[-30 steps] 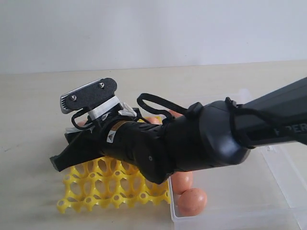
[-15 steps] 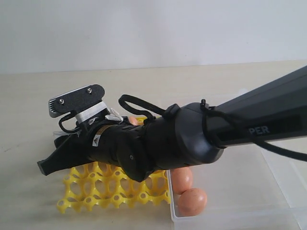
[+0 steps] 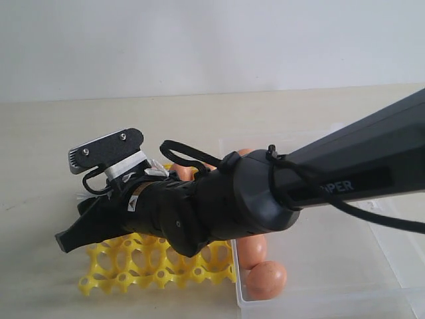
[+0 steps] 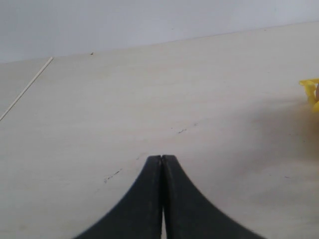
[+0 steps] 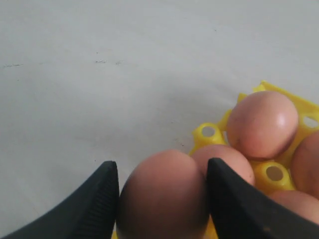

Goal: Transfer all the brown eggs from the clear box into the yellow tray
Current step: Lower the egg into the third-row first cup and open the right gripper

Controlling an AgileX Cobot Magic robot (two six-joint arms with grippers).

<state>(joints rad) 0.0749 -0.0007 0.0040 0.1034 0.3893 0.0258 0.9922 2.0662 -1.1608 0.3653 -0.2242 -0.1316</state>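
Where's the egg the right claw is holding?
In the right wrist view, the brown egg is pinched between the right claw's fingers at the yellow tray's edge, beside eggs already seated there.

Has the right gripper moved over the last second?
Yes. Against the unmoved yellow tray in the exterior view, the right gripper has shifted left and slightly lower.
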